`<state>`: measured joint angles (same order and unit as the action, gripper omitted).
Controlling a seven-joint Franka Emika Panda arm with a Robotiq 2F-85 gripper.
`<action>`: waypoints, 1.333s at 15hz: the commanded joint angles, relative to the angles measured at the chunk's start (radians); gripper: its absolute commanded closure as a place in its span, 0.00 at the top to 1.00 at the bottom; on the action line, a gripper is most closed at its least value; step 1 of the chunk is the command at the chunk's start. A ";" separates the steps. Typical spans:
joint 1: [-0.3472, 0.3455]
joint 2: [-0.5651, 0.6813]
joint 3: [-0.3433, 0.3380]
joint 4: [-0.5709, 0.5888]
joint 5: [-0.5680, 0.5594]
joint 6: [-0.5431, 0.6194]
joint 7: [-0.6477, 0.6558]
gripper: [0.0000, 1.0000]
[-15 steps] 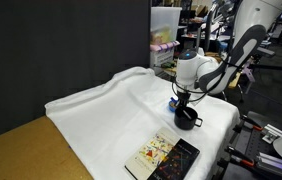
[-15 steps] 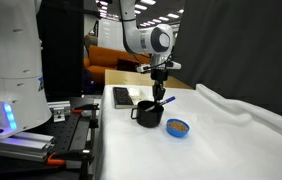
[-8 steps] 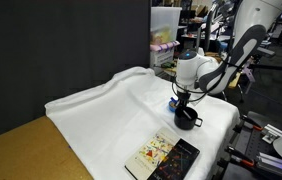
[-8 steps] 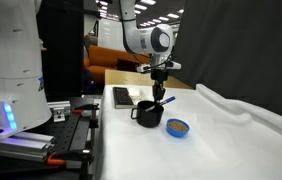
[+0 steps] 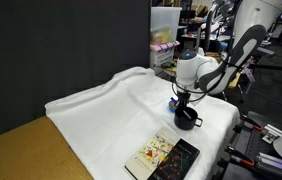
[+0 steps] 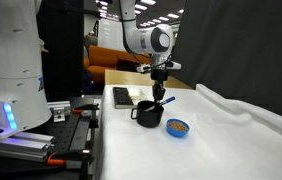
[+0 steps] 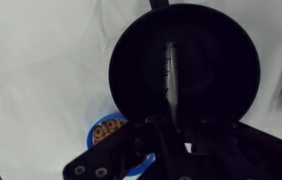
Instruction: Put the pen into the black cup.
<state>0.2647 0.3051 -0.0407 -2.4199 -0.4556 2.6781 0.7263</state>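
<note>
The end effector (image 6: 161, 93) is clamped on the pen (image 7: 168, 75), which hangs directly over the mouth of the black cup (image 6: 147, 115) on the tabletop. The release should go best with the pen centred and its tip below the rim, away from the blue bowl (image 6: 178, 127) just beside the cup.

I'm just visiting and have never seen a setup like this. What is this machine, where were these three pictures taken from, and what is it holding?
This is one robot arm with a two-fingered gripper at its end. Two pictures come from cameras standing off the robot; the third looks down from a camera on its wrist. On the table's white cloth are the black cup, a small blue bowl beside it, and a colourful book. The gripper is shut on the pen, a thin stick, holding it over the cup's opening.
</note>
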 commanded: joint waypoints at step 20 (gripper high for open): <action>0.010 -0.001 -0.019 0.000 0.007 0.000 -0.001 0.82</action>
<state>0.2656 0.3051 -0.0507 -2.4199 -0.4562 2.6781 0.7313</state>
